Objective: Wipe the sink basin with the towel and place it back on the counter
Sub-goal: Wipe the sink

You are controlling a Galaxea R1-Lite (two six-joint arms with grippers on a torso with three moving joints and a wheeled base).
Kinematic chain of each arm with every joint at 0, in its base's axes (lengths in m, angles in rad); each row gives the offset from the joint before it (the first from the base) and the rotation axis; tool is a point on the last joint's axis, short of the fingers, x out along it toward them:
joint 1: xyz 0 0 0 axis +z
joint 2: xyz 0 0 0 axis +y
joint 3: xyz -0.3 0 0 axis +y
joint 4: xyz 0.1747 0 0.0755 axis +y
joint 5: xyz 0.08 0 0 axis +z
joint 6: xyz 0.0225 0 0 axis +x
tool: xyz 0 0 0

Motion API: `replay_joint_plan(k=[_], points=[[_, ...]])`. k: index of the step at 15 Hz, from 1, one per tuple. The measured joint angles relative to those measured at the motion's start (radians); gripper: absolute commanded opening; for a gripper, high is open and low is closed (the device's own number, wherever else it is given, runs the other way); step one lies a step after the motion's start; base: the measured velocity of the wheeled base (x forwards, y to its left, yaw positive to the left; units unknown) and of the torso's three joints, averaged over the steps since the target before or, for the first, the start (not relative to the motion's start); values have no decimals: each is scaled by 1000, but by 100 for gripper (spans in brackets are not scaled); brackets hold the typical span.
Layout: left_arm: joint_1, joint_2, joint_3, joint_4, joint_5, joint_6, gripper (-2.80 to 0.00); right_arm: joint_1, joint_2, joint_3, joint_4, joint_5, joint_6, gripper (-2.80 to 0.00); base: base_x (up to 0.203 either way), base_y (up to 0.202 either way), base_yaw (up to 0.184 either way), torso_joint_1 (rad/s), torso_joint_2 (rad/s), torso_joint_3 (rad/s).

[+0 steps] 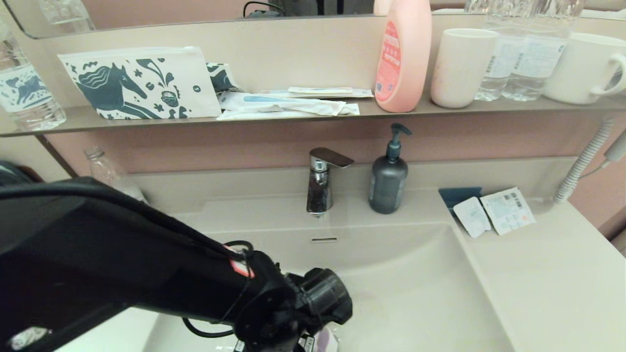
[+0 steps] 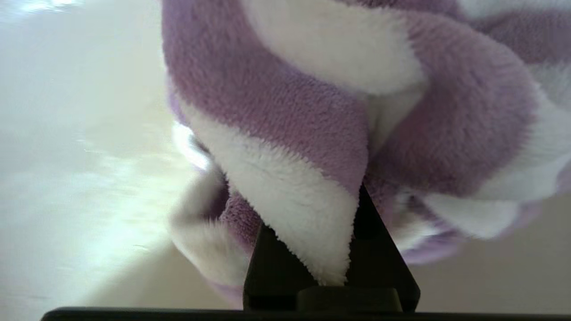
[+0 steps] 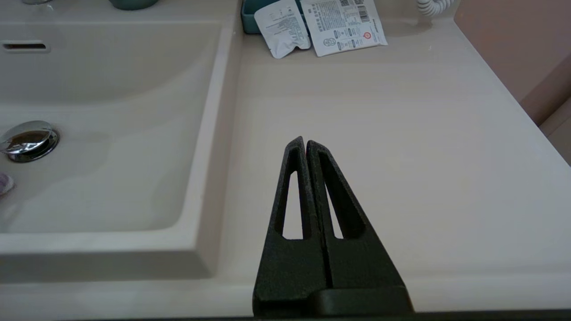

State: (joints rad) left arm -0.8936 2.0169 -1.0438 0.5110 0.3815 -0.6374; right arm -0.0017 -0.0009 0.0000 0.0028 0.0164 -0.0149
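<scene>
The purple and white striped towel is bunched between the black fingers of my left gripper, which is shut on it low inside the sink basin. In the head view my left arm reaches down into the basin, and only a purple scrap of the towel shows under the wrist. The chrome drain plug and a purple edge of the towel show in the right wrist view. My right gripper hovers shut and empty over the counter to the right of the basin.
A faucet and a dark pump bottle stand behind the basin. Sachets and a blue tray lie on the right counter. The shelf holds a horse-print pouch, a pink bottle, cups and water bottles.
</scene>
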Motion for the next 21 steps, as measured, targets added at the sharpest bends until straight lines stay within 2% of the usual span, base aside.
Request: replay_joint_plan(k=[2, 3, 6, 7, 10, 14, 16, 21], points=[[50, -29, 57, -96, 0, 82, -280, 0, 0, 0, 0, 0, 0, -280, 0, 0, 0, 0, 0, 0], [72, -36, 88, -180, 0, 128, -280, 0, 0, 0, 0, 0, 0, -280, 0, 0, 0, 0, 0, 0], [158, -34, 207, -454, 5, 339, -280, 0, 0, 0, 0, 0, 0, -280, 0, 0, 0, 0, 0, 0], [191, -32, 233, -504, 5, 404, -280, 0, 0, 0, 0, 0, 0, -280, 0, 0, 0, 0, 0, 0], [273, -45, 266, -510, 6, 480, -280, 0, 0, 0, 0, 0, 0, -280, 0, 0, 0, 0, 0, 0], [291, -88, 264, -464, 33, 507, -280, 0, 0, 0, 0, 0, 0, -280, 0, 0, 0, 0, 0, 0], [291, -113, 237, -331, 75, 497, -280, 0, 0, 0, 0, 0, 0, -280, 0, 0, 0, 0, 0, 0], [271, -170, 165, 18, 117, 314, -280, 0, 0, 0, 0, 0, 0, -280, 0, 0, 0, 0, 0, 0]])
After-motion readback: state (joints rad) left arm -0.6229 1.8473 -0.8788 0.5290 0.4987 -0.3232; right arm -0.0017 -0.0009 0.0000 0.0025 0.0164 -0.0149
